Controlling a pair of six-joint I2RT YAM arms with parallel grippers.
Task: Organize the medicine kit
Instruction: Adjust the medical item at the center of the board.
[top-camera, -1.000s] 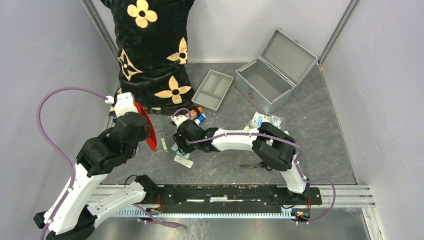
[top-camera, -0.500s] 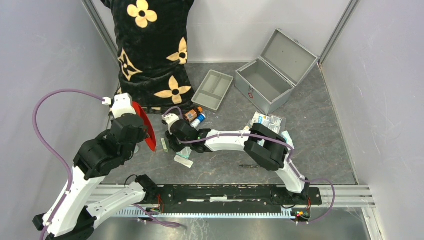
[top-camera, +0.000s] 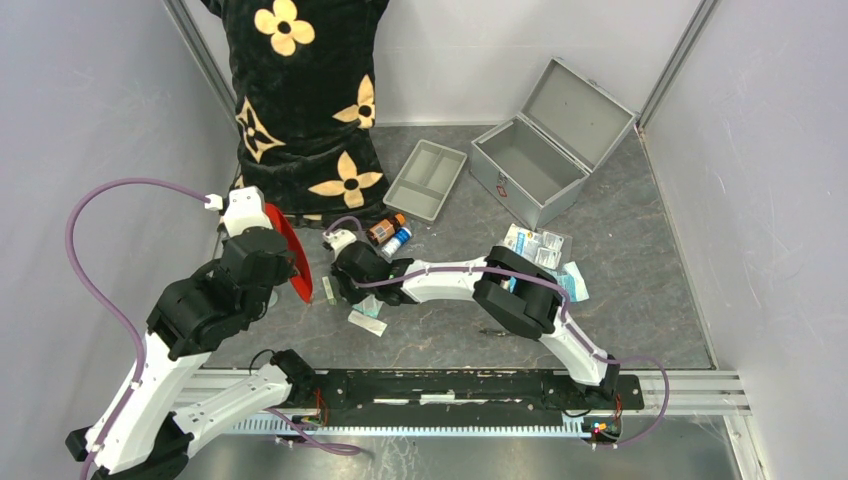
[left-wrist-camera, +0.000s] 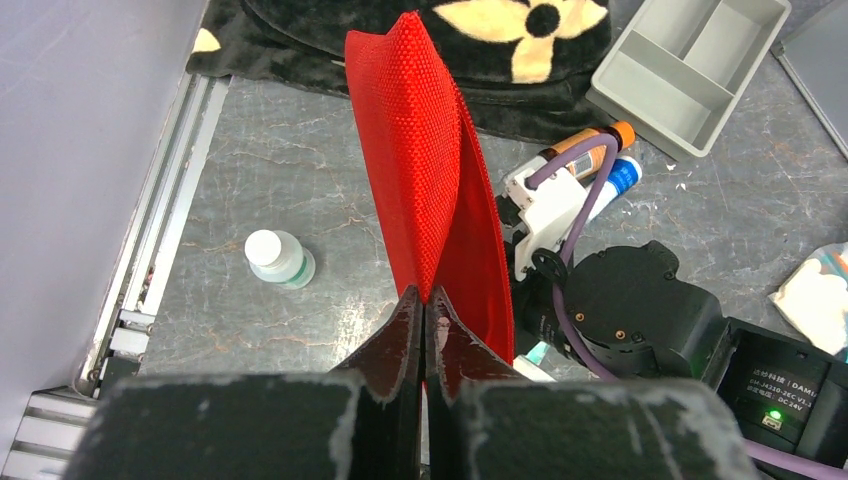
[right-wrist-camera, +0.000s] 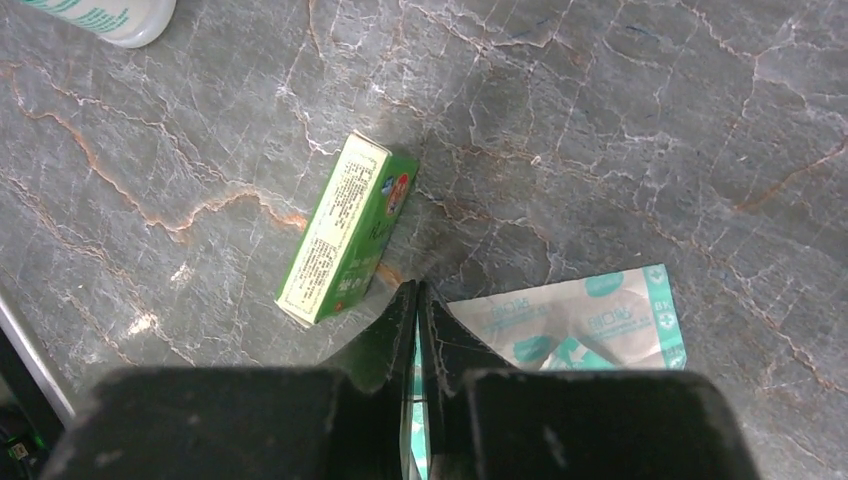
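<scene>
Silver medicine kit (top-camera: 510, 190) sits diagonally, front facing near-left.

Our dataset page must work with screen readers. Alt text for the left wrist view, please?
The left fingers pinch one edge of a flat red pouch, holding it upright on edge over a grey marbled table. A small white bottle stands left of it; the right arm's black wrist and a grey divided tray are to its right.
</scene>
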